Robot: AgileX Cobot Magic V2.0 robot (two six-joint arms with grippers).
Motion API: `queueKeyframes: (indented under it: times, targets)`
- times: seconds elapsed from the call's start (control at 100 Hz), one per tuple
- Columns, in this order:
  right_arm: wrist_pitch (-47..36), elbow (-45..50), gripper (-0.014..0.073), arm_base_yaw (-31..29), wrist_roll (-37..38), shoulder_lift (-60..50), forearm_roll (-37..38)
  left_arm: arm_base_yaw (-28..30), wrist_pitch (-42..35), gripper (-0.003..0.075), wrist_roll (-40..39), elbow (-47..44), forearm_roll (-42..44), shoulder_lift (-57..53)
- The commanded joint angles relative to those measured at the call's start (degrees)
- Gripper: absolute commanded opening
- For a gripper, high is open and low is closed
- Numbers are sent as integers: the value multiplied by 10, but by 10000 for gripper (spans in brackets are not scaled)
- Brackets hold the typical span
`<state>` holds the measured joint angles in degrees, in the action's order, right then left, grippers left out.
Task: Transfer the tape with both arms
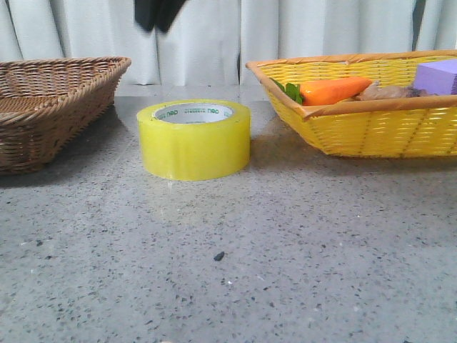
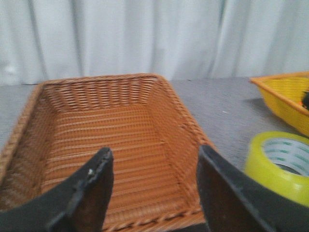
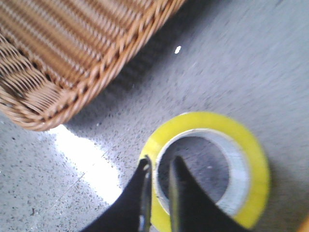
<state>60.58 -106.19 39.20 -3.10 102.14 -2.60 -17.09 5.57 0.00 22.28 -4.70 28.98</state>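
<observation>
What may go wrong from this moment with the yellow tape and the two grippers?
The right gripper is almost shut over the wall of the tape; so narrow a hold on a glossy roll may slip or tilt it. The left gripper waits open above the brown basket, so a poor handover might drop the roll.

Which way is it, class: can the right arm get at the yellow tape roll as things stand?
Probably yes. The right end effector hangs directly above the tape, its fingers nearly closed well above the roll's rim, with nothing between.
</observation>
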Motion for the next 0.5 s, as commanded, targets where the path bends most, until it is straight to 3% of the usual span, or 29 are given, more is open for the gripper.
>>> queueKeyframes:
  times: [0.0, 0.24, 0.49]
  targets:
    - [-38, -20, -73, 0, -8, -70, 22, -32, -34, 368, 0, 35, -2, 22]
    - [-90, -20, -73, 0, -8, -179, 51, -123, 21, 368, 0, 136, -1, 144]
    - [-138, -20, -73, 0, -8, -278, 87, -225, 102, 374, 74, 274, -1, 313]
